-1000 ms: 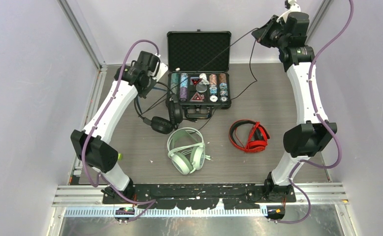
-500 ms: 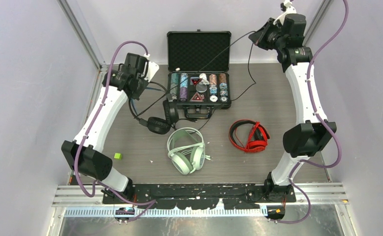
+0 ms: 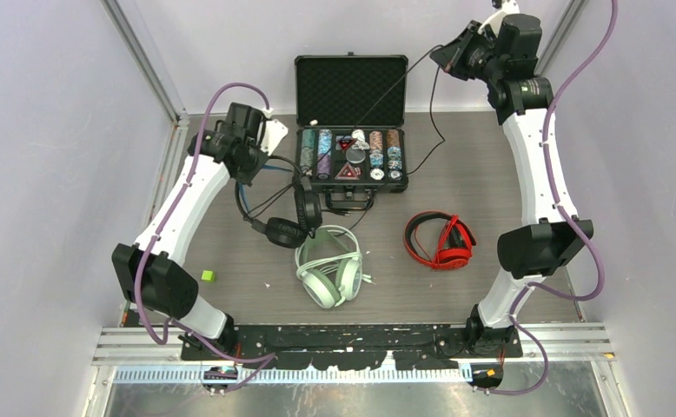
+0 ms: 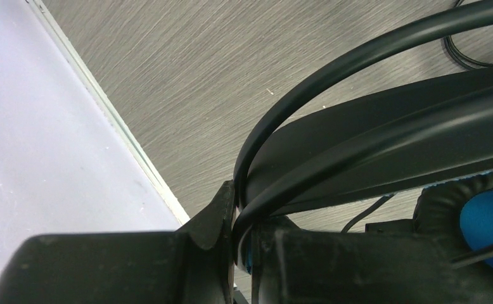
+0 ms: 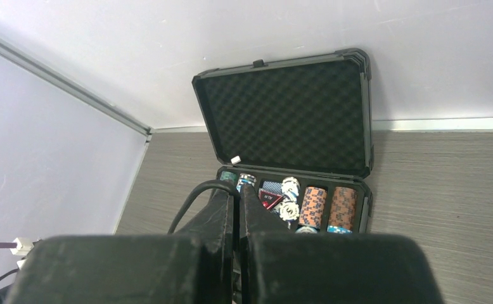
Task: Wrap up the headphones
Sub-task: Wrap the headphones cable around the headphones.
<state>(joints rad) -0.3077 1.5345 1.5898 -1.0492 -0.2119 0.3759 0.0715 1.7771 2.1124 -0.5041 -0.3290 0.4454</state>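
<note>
Black case (image 3: 349,85), chips (image 3: 371,153) inside, black headphones (image 3: 285,232) beside

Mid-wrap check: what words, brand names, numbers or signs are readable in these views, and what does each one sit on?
Only a $ sign can be read.
On the poker chips in the open case: a $ sign on a white one, other printed patterns too small to read.
On the red triangular pieces in the case: marks too blurred to read.
On the black headphones, mint headphones and red headphones: no logo shows.
</note>
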